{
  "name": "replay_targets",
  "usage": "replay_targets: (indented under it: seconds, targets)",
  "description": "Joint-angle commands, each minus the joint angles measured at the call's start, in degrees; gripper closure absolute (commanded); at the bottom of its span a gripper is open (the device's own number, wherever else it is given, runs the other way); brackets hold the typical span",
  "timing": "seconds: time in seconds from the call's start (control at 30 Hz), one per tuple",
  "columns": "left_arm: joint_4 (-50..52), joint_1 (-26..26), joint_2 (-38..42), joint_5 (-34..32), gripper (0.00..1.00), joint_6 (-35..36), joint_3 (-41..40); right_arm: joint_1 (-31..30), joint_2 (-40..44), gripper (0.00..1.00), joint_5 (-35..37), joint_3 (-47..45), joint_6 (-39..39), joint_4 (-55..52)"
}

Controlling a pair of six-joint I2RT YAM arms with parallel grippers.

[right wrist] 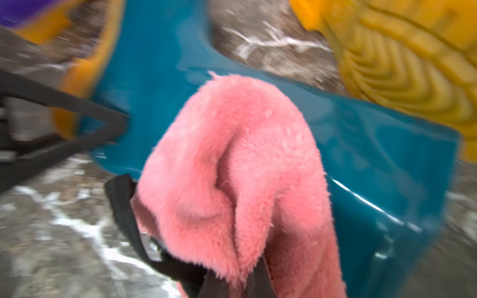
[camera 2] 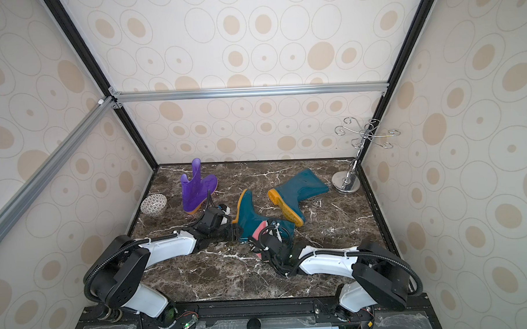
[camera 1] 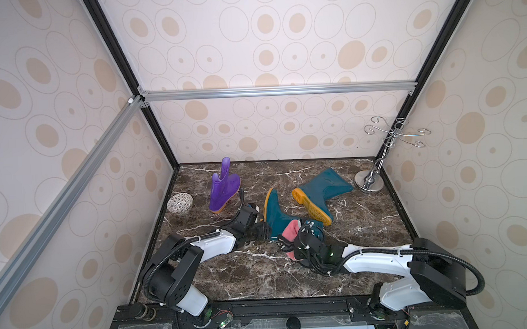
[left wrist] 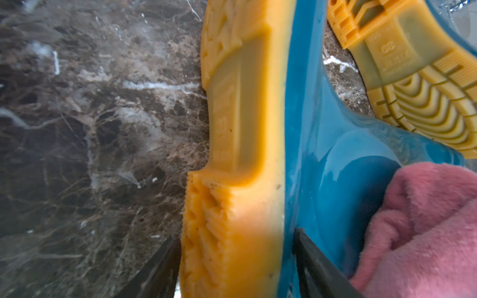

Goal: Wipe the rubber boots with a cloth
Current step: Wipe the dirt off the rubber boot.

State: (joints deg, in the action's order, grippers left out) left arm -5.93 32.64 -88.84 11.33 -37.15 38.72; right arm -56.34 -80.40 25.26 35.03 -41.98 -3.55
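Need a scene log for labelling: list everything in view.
purple boot: 1, purple, back left
far teal boot: 1, teal, yellow sole, lying back right
near teal boot: 1, teal, lying at centre
cloth: 1, pink, on the near teal boot
bowl: 1, patterned white, left edge
rack: 1, chrome, back right corner
table: 1, brown marble, beneath all
left gripper: 1, black, fingers clamping near teal boot's heel
right gripper: 1, black, shut on cloth

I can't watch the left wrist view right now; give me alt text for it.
The fingers of the left gripper clamp the heel of a teal rubber boot lying on its side, yellow-orange treaded sole toward the camera. A fluffy pink cloth rests against the boot's upper; a second teal boot's sole shows beyond, on brown marble tabletop.
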Motion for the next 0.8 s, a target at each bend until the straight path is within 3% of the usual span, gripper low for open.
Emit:
replay_targets:
  seconds: [0.0,0.23,0.37,0.57,0.77]
  targets:
    - [1.87,-0.49,-0.30,1.32,0.31,1.37,-0.46,2.50,0.24,1.00,-0.63,-1.80,-4.58,-12.56]
    - [3.34,-0.83,-0.15,0.58,0.33,2.68,-2.06,6.86,7.41,1.00,-2.26,-0.60,-2.40,-22.10]
    - [2.95,-0.83,0.41,-0.02,0.34,2.78,-4.08,9.83,9.62,1.00,-11.62,4.69,6.05,-20.15]
    - [3.41,-0.84,0.94,-1.26,0.34,3.13,-5.61,10.78,-2.30,1.00,-13.97,21.03,11.93,-17.74]
    - [3.83,-0.86,1.56,-1.50,0.34,3.15,-6.10,18.44,-19.06,1.00,-20.87,37.74,9.70,-13.29]
